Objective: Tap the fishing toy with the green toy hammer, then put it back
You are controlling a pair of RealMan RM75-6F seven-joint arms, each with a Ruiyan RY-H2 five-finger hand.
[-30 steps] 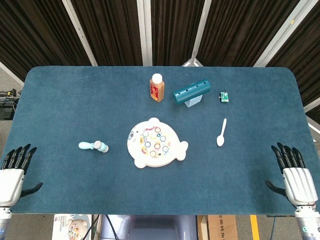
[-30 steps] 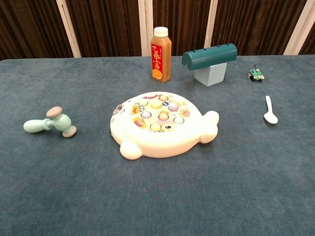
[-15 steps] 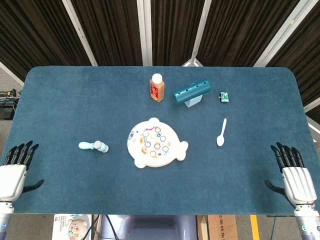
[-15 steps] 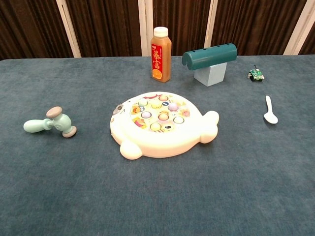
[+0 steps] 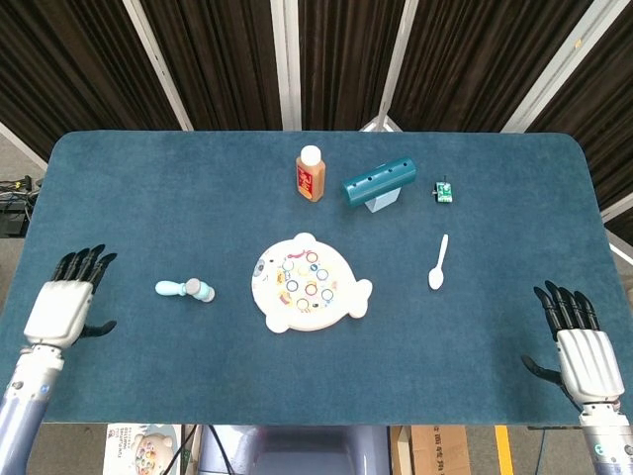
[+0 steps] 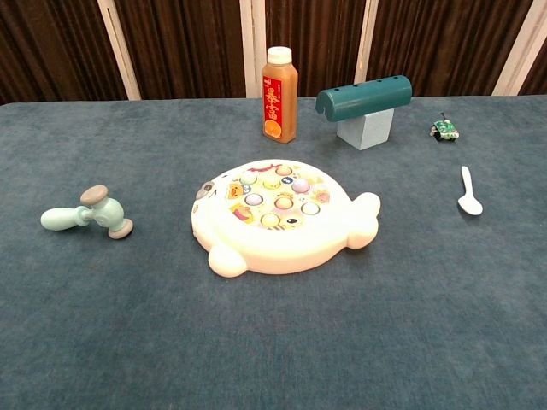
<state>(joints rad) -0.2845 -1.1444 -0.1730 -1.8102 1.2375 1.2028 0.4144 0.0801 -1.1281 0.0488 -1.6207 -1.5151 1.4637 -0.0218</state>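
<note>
Left lane: bare table cloth [image 5: 129,228] lies between your left hand [image 5: 61,308], fingers spread and empty, and the green toy hammer [image 5: 185,289]; nothing stands in that line.

Centre: the fishing toy [image 5: 309,283] sits just right of the hammer with a strip of open cloth between them, so you can cross there.

Back row obstacles: juice bottle [image 5: 310,173], upright; teal holder [image 5: 379,182] on its block just beside it; small green toy [image 5: 444,192] further right. All stand well behind the fishing toy.

Right lane: white spoon [image 5: 437,264] lies flat between the fishing toy and your right hand [image 5: 583,346], which is open at the near corner.
</note>
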